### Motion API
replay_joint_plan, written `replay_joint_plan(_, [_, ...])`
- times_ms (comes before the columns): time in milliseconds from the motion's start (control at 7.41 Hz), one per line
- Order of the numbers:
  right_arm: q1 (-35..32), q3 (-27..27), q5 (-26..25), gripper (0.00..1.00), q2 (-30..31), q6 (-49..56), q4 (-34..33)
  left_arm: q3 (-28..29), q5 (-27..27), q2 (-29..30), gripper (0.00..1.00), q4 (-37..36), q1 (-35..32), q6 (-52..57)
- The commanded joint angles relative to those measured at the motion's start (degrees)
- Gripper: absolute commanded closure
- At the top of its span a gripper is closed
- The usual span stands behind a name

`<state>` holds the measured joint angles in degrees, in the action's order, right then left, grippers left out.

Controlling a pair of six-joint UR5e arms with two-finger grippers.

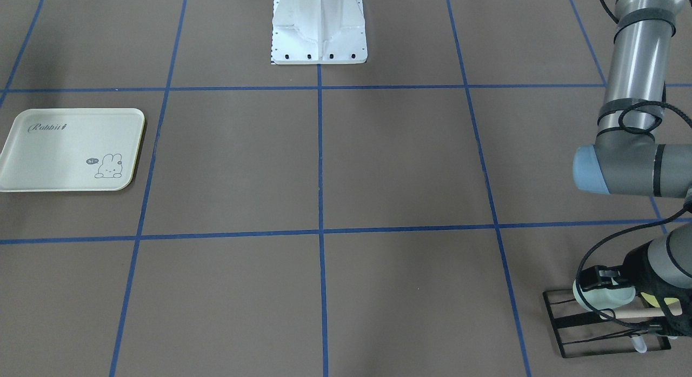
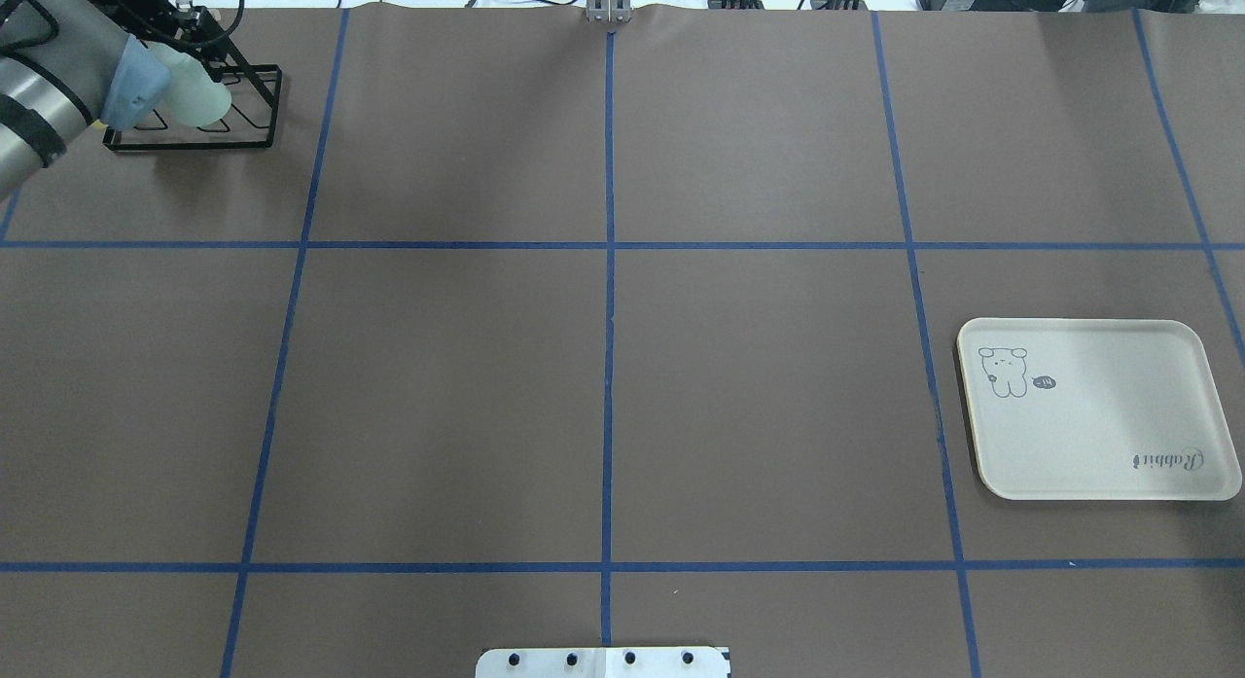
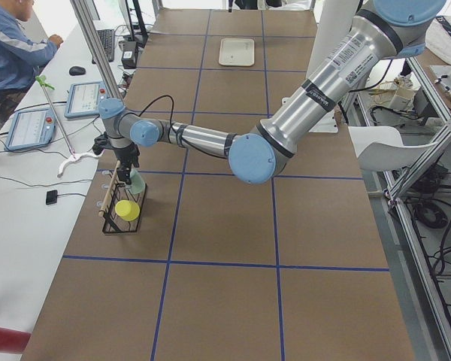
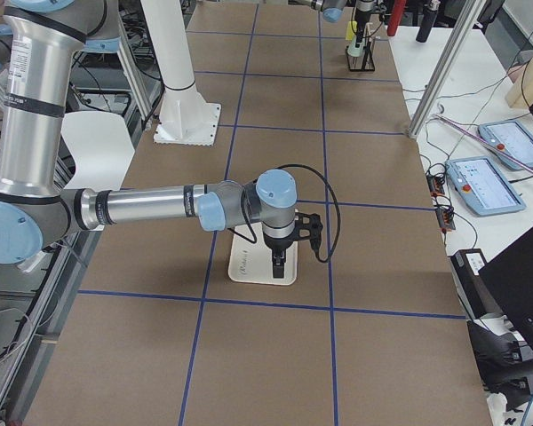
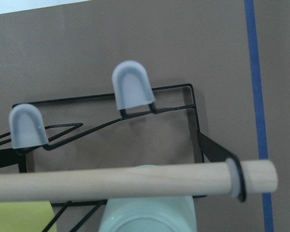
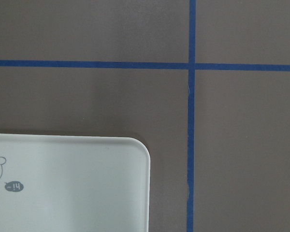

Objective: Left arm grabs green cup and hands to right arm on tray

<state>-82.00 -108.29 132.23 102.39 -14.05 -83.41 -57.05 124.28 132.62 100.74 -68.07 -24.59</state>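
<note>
You see the small pale mint-green plastic cup (image 1: 608, 297) at the black wire rack (image 1: 562, 323), the left fingers (image 1: 596, 276) at it; whether they grip it cannot be told. The right fingers (image 4: 278, 263) hang over the cream-white rectangular tray (image 1: 32, 166), and their state is likewise unclear.

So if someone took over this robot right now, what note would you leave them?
Left gripper: at the black wire rack, right by the small pale mint-green plastic cup; I cannot tell whether it grips.
Right gripper: hangs over the cream-white rectangular tray; open or shut is unclear.
Done: nothing delivered; the cup sits in the rack, not on the tray.
Left to do: lift the cup, pass it to the right arm, set it on the tray.
</note>
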Motion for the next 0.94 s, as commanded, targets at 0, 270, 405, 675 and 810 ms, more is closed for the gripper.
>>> replay_joint_plan(0, [0.0, 0.01, 0.04, 0.0, 0.0, -0.01, 0.0, -0.69, -0.18, 0.0, 1.0, -0.28, -0.57, -0.1])
replay_joint_plan(270, [0.09, 0.01, 0.04, 0.0, -0.09, -0.1, 0.0, -3.83, 0.34, -0.43, 1.0, -1.5, -4.59, 0.59])
replay_joint_plan(405, [0.09, 0.01, 0.22, 0.0, -0.09, -0.1, 0.0, -8.12, 0.43, -0.61, 1.0, -5.52, -5.49, 0.69])
replay_joint_plan(675, [0.18, 0.01, 0.22, 0.0, -0.09, -0.1, 0.0, -18.31, 0.96, -0.79, 1.0, -16.58, -5.5, 0.69])
replay_joint_plan(810, [0.18, -0.08, 0.22, 0.0, -0.26, -0.1, 0.08, -24.89, 1.4, -2.35, 1.0, -20.81, -5.41, 0.51])
